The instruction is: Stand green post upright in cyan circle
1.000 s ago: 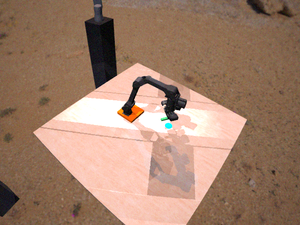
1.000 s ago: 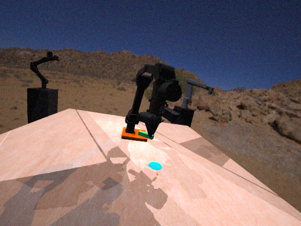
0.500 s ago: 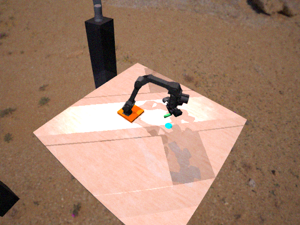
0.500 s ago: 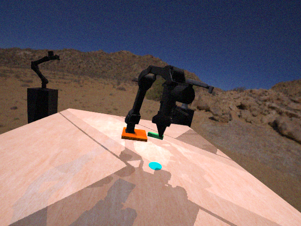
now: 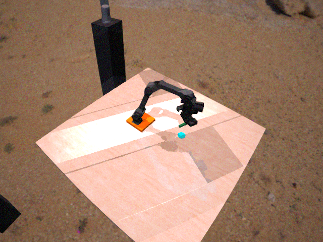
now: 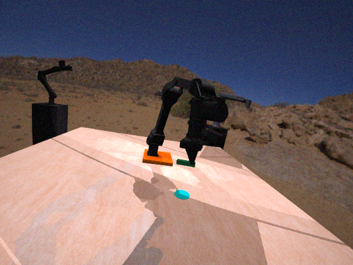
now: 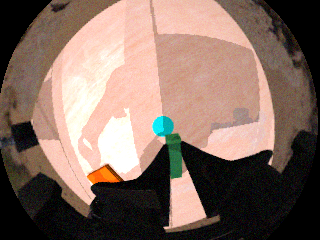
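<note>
The green post [image 5: 181, 125] [image 6: 183, 163] [image 7: 175, 162] is roughly level, not upright. My gripper [image 5: 188, 123] [image 6: 192, 162] [image 7: 174, 146] points down and is shut on it near one end; the rest sticks out toward the orange base side in the exterior view. The post appears raised off the table, but its exact height is hard to tell. The flat cyan circle [image 5: 181, 135] [image 6: 181, 194] [image 7: 163, 126] lies uncovered on the table. It shows nearer the camera than the post in the exterior view and just beyond the fingertips in the wrist view.
An orange plate [image 5: 142, 127] [image 6: 157, 163] [image 7: 104, 173] sits under the arm's base. Patchy shadows cross the pale wooden table [image 5: 109, 192] [image 6: 71, 171]. A black pedestal [image 5: 109, 52] stands beyond its edge, and another arm on a pedestal [image 6: 49, 122] stands at the back left.
</note>
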`<state>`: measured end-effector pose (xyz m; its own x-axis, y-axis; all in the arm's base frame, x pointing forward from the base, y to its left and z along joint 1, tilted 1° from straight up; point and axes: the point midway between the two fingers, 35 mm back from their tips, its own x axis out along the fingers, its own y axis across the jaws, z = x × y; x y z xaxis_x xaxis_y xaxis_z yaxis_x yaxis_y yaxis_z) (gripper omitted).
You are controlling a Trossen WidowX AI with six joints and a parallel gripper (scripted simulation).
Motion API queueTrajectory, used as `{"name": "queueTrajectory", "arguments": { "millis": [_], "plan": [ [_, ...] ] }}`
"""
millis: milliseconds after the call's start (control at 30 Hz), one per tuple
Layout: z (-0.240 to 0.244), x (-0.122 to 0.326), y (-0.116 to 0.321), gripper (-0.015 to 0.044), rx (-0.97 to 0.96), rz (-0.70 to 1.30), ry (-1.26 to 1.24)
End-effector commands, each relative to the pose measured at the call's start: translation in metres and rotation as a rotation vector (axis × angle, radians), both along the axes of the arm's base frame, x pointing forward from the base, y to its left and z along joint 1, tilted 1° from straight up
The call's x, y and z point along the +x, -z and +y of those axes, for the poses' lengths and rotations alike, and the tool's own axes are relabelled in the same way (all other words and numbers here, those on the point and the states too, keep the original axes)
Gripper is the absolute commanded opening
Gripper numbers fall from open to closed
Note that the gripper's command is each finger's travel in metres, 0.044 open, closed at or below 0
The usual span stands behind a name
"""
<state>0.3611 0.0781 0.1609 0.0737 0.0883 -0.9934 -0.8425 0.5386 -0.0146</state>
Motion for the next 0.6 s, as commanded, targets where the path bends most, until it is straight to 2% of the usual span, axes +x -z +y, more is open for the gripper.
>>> {"name": "queueTrajectory", "arguments": {
  "millis": [0,567],
  "plan": [
    [0.0,0.003,0.004,0.0023,0.03,-0.011,0.022],
    [0.002,0.017,0.014,0.0023,0.136,-0.074,0.079]
  ]
}}
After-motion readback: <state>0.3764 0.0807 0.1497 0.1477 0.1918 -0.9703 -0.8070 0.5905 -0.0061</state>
